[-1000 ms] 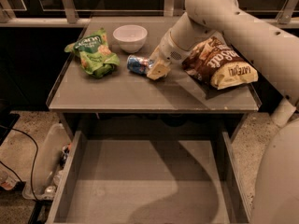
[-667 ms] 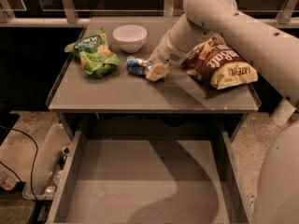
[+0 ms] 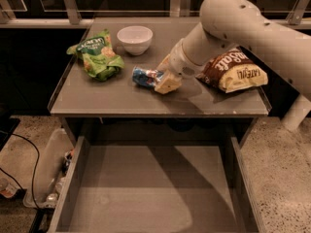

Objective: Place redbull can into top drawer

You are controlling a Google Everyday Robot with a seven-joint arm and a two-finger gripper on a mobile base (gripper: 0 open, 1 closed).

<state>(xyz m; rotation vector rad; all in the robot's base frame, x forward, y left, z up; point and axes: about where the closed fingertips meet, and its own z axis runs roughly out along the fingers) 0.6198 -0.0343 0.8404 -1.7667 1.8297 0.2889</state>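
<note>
Grey and wide, the shallow pull-out top drawer (image 3: 146, 195) stands open under the flat grey table (image 3: 121, 100). The can is not in it yet. A big white robot arm (image 3: 252, 28) reaches down over the table. On the table lie a brown chip bag (image 3: 235, 72), a green snack bag (image 3: 97, 57) and a round white bowl (image 3: 135, 38). The small blue and silver redbull can (image 3: 144, 76) lies on its side between the two bags. The gripper (image 3: 167, 83) is down at the can's right end, touching it. I cannot tell if it has hold of the can. I think the job has only begun: the can must be lifted, carried and put in the drawer.
</note>
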